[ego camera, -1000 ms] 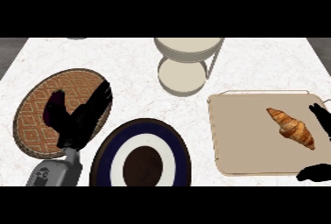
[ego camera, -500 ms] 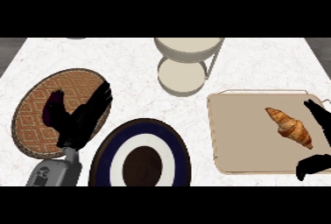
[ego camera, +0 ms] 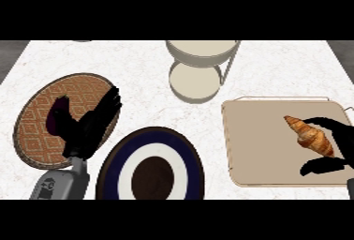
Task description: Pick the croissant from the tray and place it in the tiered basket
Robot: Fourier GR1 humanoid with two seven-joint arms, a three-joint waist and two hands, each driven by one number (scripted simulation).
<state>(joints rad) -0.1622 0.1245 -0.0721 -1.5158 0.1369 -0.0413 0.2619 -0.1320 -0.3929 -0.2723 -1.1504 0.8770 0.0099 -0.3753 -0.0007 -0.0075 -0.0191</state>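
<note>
Just left of the right hand's [ego camera: 336, 140] black fingers [ego camera: 323, 122], the golden-brown croissant [ego camera: 311, 136] was seen lying on the beige rectangular tray [ego camera: 262, 140] at the right of the white marbled tabletop [ego camera: 138, 61]. The fingers were curved over the croissant's far end and right side, while the thumb [ego camera: 319, 168] was held apart on the near side, over the tray; the pastry lay within that open curl, and whether it was actually touched could not be told. Well beyond the fingers and to their left, the cream two-tiered basket [ego camera: 200, 70] on its thin wire frame was set at the far edge of the tabletop. Over at the left, the left hand [ego camera: 86, 124] was held with relaxed, straightened fingers above the round brown woven mat [ego camera: 41, 117], with nothing gripped in it. Between the two hands, at the near edge, a dark blue and white round plate [ego camera: 151, 168] with a brown centre was placed.
</note>
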